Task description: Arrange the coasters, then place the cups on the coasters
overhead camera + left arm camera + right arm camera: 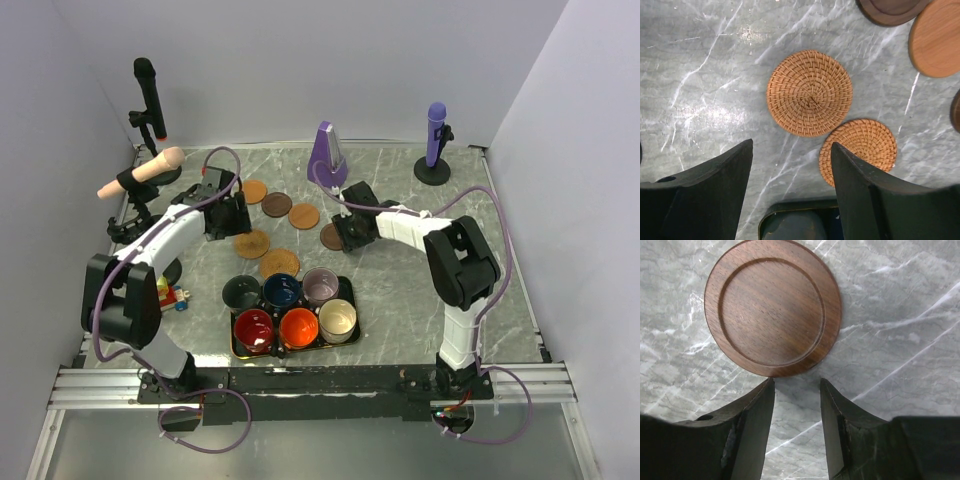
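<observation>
Marble-look table [400, 310], mid-task: six coasters [277, 204] loose across the ctr, none yet under a cup. Left gripper [791, 147] above a woven coaster [810, 92], fingers spread wide, nothing btwn them. Second woven coaster [858, 150] just beside the first, partly behind one finger. Right gripper [796, 385] low over a dark wood coaster [772, 307], jaws parted & empty, tips just short of its near rim. All six cups [299, 327] parked in the black tray [233, 340] at the near edge, close to the nearest woven discs, apart from the far ones.

Handling, by the look: wood discs stiff, smooth, thin & flat on the stone. Likely to skate if nudged, so better pinched at the raised rim, or slid rather than lifted. Woven ones prob. lighter & rougher w/ a little give, edge grip likely secure. Cups prob. glazed, hard, chippable; best taken by the wall, one finger inside, not by the handle.
</observation>
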Robot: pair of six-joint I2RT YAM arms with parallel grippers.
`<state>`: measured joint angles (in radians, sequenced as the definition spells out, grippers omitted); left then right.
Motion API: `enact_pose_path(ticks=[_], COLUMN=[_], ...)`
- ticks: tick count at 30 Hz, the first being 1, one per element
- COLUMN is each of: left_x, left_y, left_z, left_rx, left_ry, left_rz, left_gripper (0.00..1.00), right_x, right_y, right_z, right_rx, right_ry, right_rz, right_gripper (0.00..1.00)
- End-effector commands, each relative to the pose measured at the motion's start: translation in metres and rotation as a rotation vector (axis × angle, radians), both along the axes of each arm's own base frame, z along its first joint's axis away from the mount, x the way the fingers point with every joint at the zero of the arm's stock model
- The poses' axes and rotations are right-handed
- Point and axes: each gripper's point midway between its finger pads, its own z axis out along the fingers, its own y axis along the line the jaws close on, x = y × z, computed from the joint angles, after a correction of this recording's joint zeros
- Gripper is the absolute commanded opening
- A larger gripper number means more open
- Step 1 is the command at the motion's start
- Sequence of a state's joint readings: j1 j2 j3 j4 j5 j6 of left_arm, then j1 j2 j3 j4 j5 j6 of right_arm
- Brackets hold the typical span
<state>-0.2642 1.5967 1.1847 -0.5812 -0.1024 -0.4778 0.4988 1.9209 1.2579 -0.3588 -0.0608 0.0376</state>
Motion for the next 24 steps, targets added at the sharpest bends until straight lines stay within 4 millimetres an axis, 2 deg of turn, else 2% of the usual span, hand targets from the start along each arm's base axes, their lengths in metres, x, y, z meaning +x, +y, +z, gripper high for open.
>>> enact_pose_path(ticks=[1, 13, 19, 24], left_x=[0.007, 0.002, 0.002, 0.004], left_y=[-0.002, 0.006, 0.010, 0.011], left_z=[0.032, 0.022, 0.003, -0.005], left_rx=[-0.050, -0.025, -0.003, 0.005], left_ry=[-0.068, -0.045, 0.004, 0.019], left_rz=[0.022, 0.027, 0.018, 0.008], left_gripper=[0.69, 0.69, 0.69, 0.70], right_x=[0.014, 0.029, 0.027, 0.029], right_y=[0.014, 0.022, 0.021, 0.024], right_z=[-0.004, -0.004, -0.004, -0.004], right_rx=[0.003, 0.006, 0.006, 0.011], right_ry=[-0.030, -0.040, -0.044, -0.044], right_rz=[0.016, -0.021, -0.021, -0.011], right_gripper=[0.48, 0.47, 0.47, 0.47])
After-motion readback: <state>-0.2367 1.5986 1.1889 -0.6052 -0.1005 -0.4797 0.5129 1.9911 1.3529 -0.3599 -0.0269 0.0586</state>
